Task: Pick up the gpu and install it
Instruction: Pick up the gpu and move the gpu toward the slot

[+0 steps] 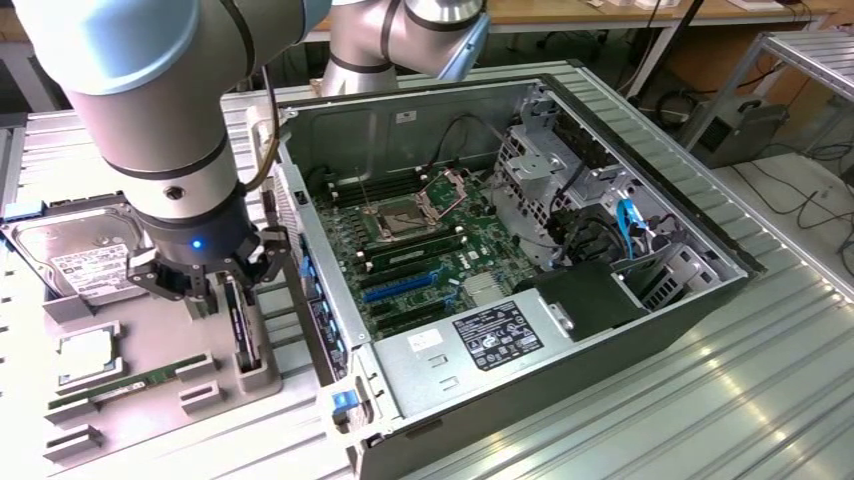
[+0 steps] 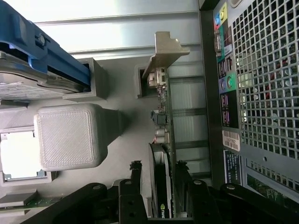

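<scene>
The gpu (image 1: 239, 322) stands on its edge in a slot of the grey holder tray (image 1: 256, 375), at the exterior view's left beside the open computer case (image 1: 534, 200). In the wrist view the gpu (image 2: 163, 119) shows its green board edge, black fan and silver end bracket (image 2: 164, 50). My gripper (image 1: 218, 297) is lowered over the card. The gripper (image 2: 159, 171) is open, with one black finger on each side of the fan face, neither one clamped on the card.
A hard drive (image 1: 83, 255), a CPU (image 1: 84, 355) and a memory stick (image 1: 131, 385) lie on the tray. The case's motherboard (image 1: 427, 250) has blue slots (image 1: 398, 290) beside the power supply (image 1: 497, 335). The case's rear wall (image 2: 266, 93) stands close to the card.
</scene>
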